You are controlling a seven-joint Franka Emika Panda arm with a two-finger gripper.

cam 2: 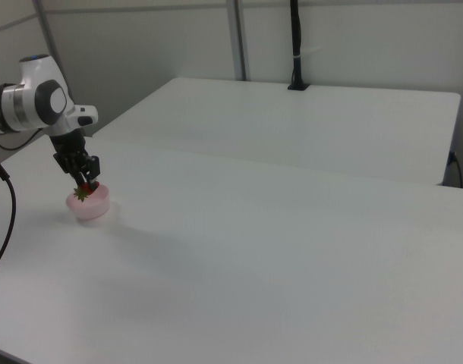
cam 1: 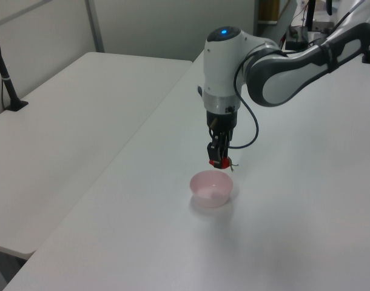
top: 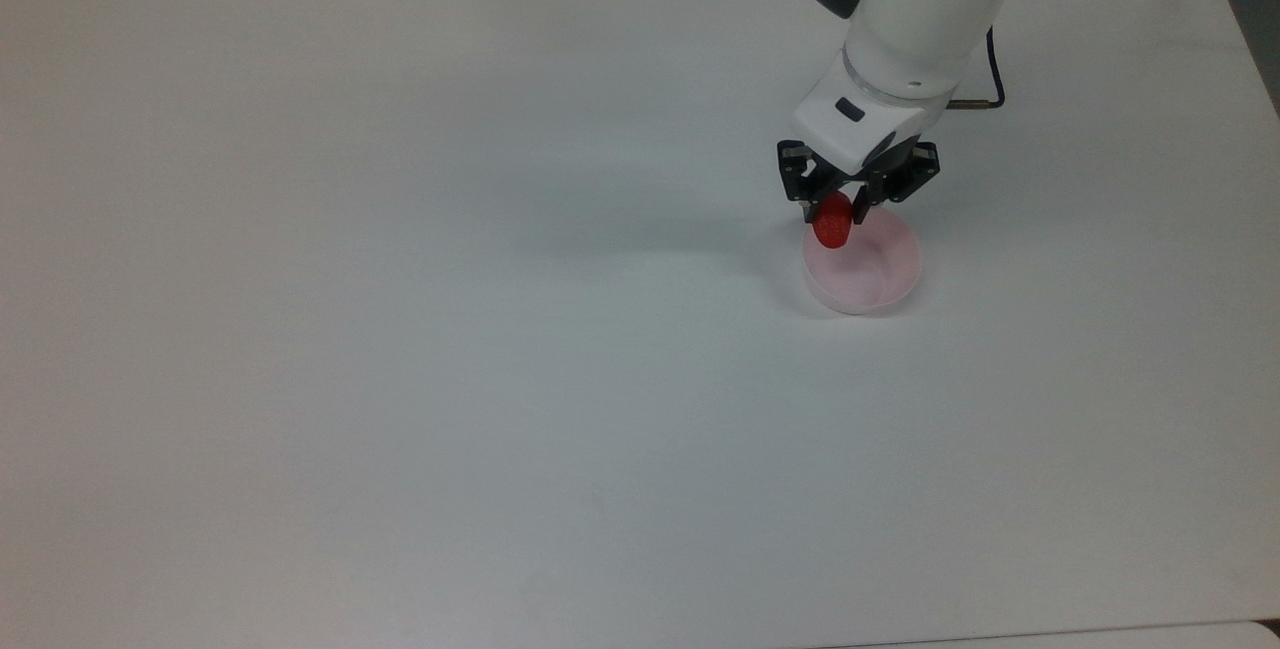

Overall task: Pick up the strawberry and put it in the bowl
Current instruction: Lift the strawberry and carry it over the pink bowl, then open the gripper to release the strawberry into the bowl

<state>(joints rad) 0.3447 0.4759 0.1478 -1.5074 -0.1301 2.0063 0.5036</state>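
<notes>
My gripper [top: 838,211] is shut on the red strawberry [top: 832,228], which hangs from its black fingers above the table. In the top view the berry lies over the upper left rim of the pale pink bowl [top: 868,274]. From the left view the strawberry [cam 1: 218,162] hangs just above the far rim of the bowl [cam 1: 211,188], its green cap sticking out to the left view's right. In the right view the gripper [cam 2: 85,182] holds the berry [cam 2: 84,190] right over the bowl [cam 2: 89,206].
The white table [top: 400,379] spreads wide around the bowl. A second white table [cam 1: 70,121] stands beside it, with a black post [cam 1: 6,79] partway along its far edge. A dark cable [top: 990,69] trails from the wrist.
</notes>
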